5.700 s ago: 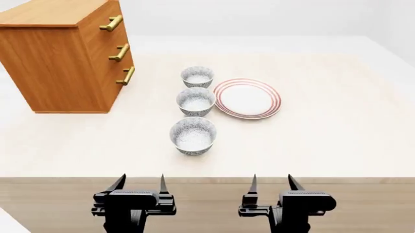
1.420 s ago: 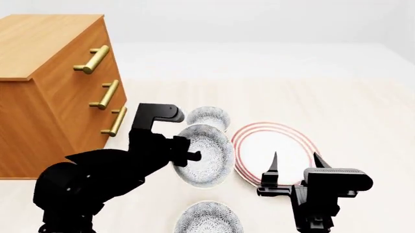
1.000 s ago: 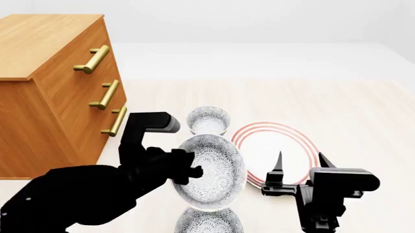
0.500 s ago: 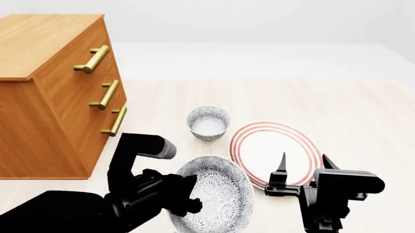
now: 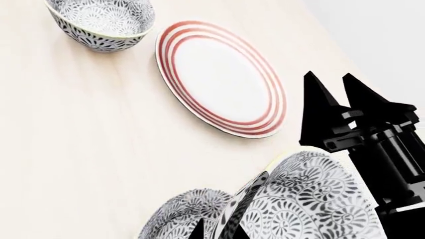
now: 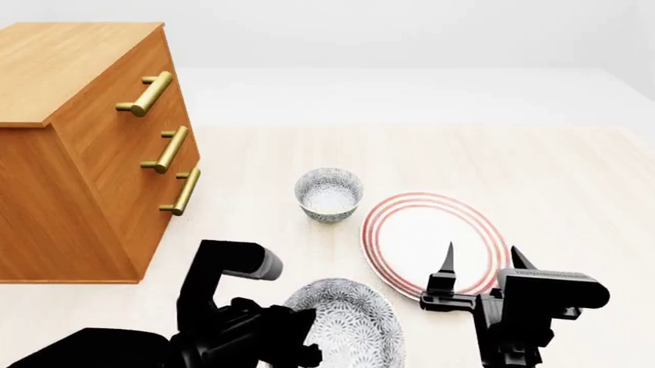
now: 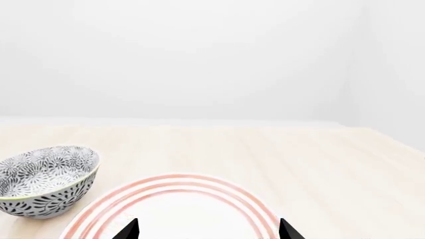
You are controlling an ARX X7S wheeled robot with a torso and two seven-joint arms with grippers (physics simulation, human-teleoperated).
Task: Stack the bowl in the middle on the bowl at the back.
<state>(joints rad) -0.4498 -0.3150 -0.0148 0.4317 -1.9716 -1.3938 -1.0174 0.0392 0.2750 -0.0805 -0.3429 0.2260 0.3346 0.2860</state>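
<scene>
We find the left gripper [image 6: 302, 341] clamped on the rim of the bowl in the middle [image 6: 348, 326], a small deep round bowl with dense grey-on-white pattern, one finger inside and one outside in the left wrist view. A moment ago this bowl already hung low near six o'clock in the head view; now it has sunk slightly further, well apart from its patterned twin, which stands alone at the twelve o'clock end of the row on the pale wooden table [image 6: 573, 176]. The held bowl is being lowered onto the bowl nearest us, so we judge the stacking under way and no fresh reach back needed. The third matching bowl [image 5: 182, 219] lies just below the held one. The right gripper [image 6: 481, 270] hovers with jaws apart over the wide flat plate with red rings [image 6: 409, 230], at three o'clock of the far bowl. The brown wooden drawer chest [image 6: 82, 146] stands at nine o'clock.
</scene>
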